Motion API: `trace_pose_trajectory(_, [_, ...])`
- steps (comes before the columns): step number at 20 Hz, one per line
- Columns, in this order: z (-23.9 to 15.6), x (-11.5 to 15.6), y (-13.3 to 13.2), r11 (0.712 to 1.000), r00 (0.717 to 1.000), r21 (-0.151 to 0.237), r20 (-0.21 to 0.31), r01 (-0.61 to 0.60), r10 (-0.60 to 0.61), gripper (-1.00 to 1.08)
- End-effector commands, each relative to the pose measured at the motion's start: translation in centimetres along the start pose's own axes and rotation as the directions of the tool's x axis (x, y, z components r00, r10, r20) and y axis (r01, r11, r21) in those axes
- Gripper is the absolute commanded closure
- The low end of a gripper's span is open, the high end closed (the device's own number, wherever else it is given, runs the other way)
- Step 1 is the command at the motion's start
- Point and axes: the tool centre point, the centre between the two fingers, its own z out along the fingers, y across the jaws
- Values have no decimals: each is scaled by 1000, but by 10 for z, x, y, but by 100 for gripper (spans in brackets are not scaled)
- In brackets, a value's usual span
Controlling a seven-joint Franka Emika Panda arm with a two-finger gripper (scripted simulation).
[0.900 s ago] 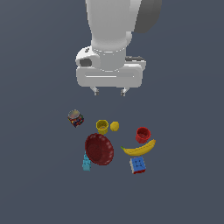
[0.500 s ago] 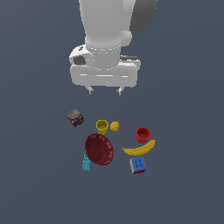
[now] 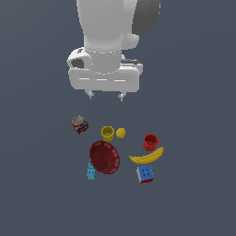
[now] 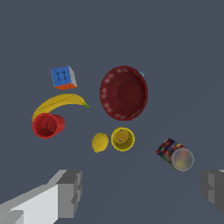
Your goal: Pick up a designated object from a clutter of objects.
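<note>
Flat dark-grey floor. Chequered can (image 3: 79, 124) stands apart from the clutter, leaving approach room. Gripper (image 3: 106, 96) hovers above, fingers spread, holding nothing.

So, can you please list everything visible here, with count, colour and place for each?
can: 1, chequered with grey top, exterior view's far left, apart from the rest
yellow cup: 1, yellow, beside the lemon
lemon: 1, yellow, middle
bowl: 1, dark red, below the yellow cup
red cup: 1, red, by the banana
banana: 1, yellow
brick: 1, blue, beside the bowl
cube: 1, blue-faced, under the banana
gripper: 1, white, open, above everything
</note>
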Motion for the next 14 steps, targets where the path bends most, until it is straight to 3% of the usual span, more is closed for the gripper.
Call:
trace_pose_trajectory(1, [6, 0, 4, 1000, 1000, 2, 1, -15, 15, -92])
trace_pose_trajectory(9, [47, -2, 35, 992, 992, 18, 8, -128, 128, -92])
trace_pose_trajectory(14, [90, -10, 68, 968, 969, 28, 16, -248, 248, -92])
